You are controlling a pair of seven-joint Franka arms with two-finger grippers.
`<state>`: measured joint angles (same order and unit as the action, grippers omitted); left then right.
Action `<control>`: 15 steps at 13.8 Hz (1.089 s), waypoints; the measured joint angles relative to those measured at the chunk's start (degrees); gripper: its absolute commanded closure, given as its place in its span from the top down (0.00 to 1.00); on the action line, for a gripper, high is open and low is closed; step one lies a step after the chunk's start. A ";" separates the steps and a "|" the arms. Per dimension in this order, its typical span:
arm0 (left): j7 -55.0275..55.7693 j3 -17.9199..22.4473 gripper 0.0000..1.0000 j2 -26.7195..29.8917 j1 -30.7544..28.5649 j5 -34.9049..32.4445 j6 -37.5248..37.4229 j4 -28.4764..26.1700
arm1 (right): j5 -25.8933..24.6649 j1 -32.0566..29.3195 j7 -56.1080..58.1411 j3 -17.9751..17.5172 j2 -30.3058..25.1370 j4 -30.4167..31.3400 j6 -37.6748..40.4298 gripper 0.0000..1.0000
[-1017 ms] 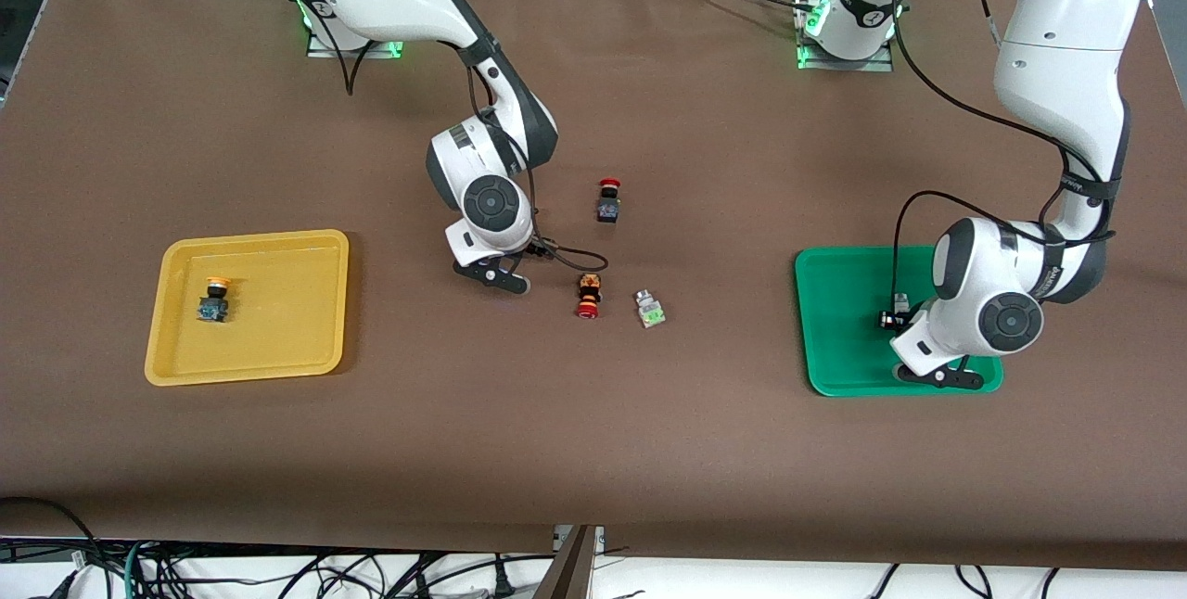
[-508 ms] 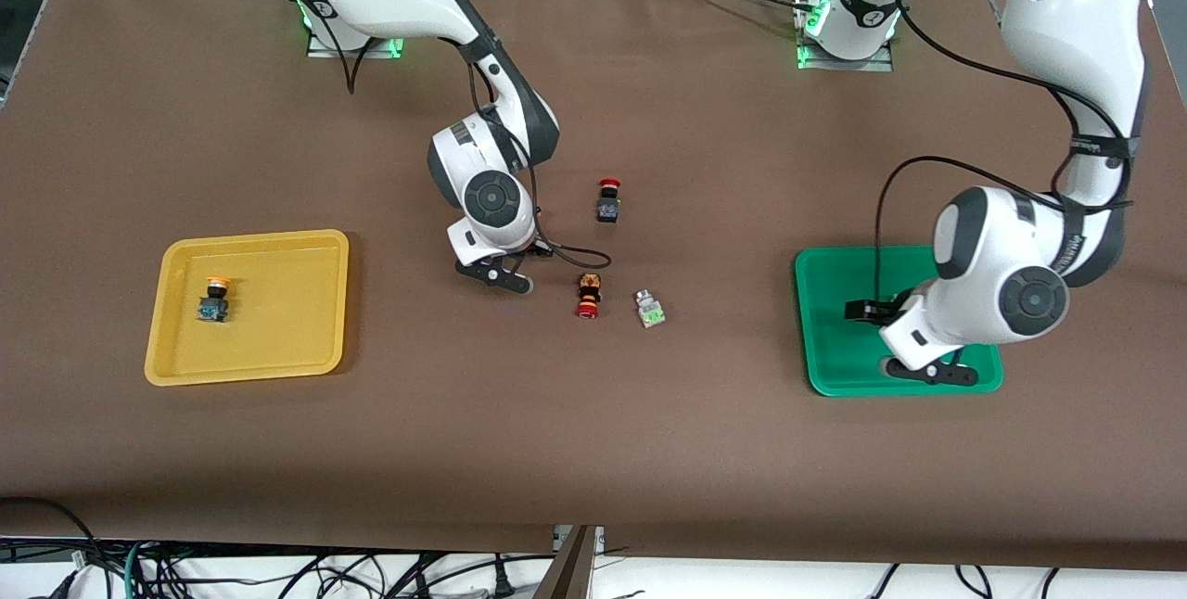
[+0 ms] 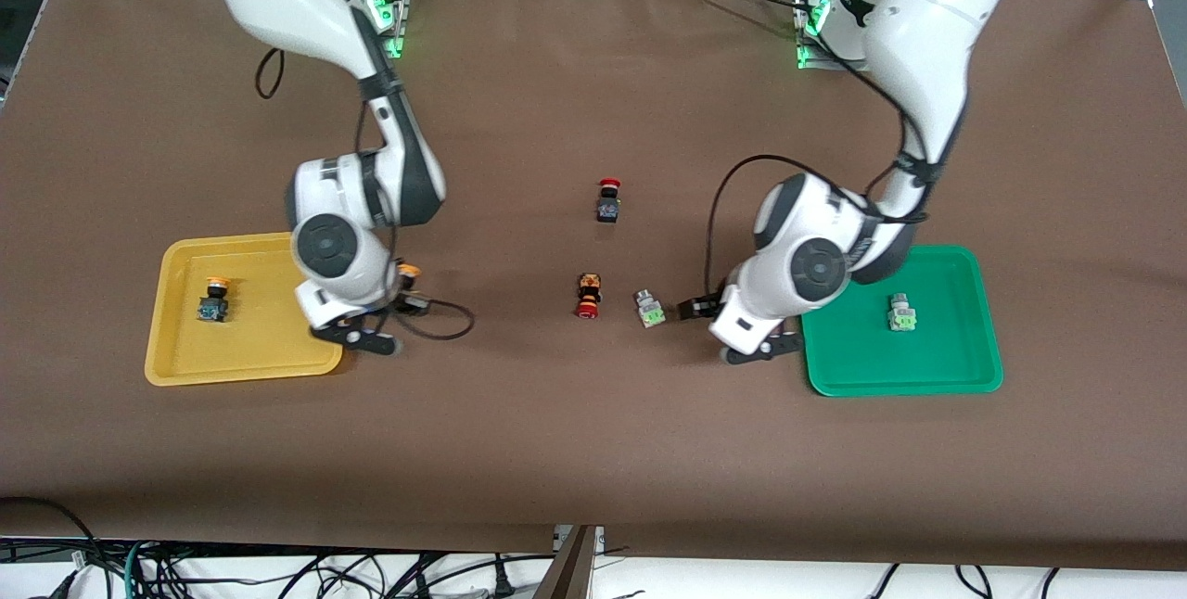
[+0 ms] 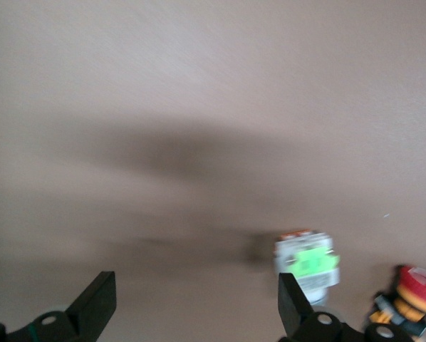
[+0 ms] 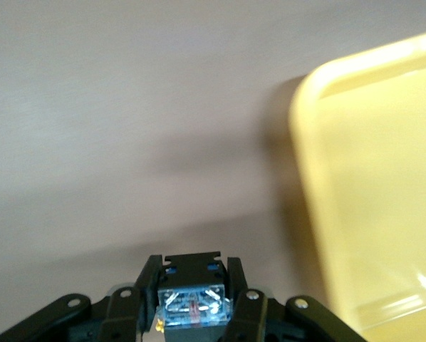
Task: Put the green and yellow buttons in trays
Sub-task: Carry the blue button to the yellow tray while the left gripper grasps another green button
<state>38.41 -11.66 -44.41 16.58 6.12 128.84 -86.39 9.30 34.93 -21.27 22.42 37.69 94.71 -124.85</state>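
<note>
My right gripper (image 3: 408, 289) is shut on a dark-bodied button with a yellow-orange cap (image 3: 409, 273), over the table just beside the yellow tray (image 3: 185, 367). In the right wrist view the button (image 5: 192, 298) sits between the fingers, with the tray's rim (image 5: 305, 128) close by. Another yellow-capped button (image 3: 214, 299) lies in the yellow tray. My left gripper (image 3: 692, 307) is open and empty beside a pale grey switch with a green part (image 3: 651, 310), which also shows in the left wrist view (image 4: 307, 262) by one finger (image 4: 293, 305). A second green switch (image 3: 901, 313) lies in the green tray (image 3: 964, 381).
A red-and-orange button (image 3: 588, 295) lies beside the loose green switch, toward the right arm's end, and shows in the left wrist view (image 4: 409, 292). A dark button with a red cap (image 3: 608, 200) stands farther from the front camera than both.
The right arm has carried the yellow-capped button from the table's middle to the yellow tray's edge. The left gripper left a green switch in the green tray and moved to the loose switch.
</note>
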 measured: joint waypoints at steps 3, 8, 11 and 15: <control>5.68 0.03 1.00 -4.26 3.04 0.57 2.52 2.65 | 0.00 -6.14 10.28 0.13 0.24 1.14 0.89 0.00; 11.34 0.11 1.00 -8.73 6.37 0.60 2.64 9.31 | 0.00 -14.83 22.86 0.08 1.14 1.96 0.63 0.87; 11.83 0.50 0.56 -10.77 7.80 0.57 2.62 10.64 | 0.00 -15.44 23.38 -0.05 1.83 1.89 0.15 1.00; 9.54 0.61 0.00 -10.81 7.68 -5.35 2.45 11.66 | 0.00 -15.47 23.41 0.00 0.34 -2.06 1.75 1.00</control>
<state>47.95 -11.05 -55.22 24.26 0.76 131.29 -74.72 9.30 19.47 2.14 22.42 38.02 92.65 -123.10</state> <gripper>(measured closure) 0.366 0.035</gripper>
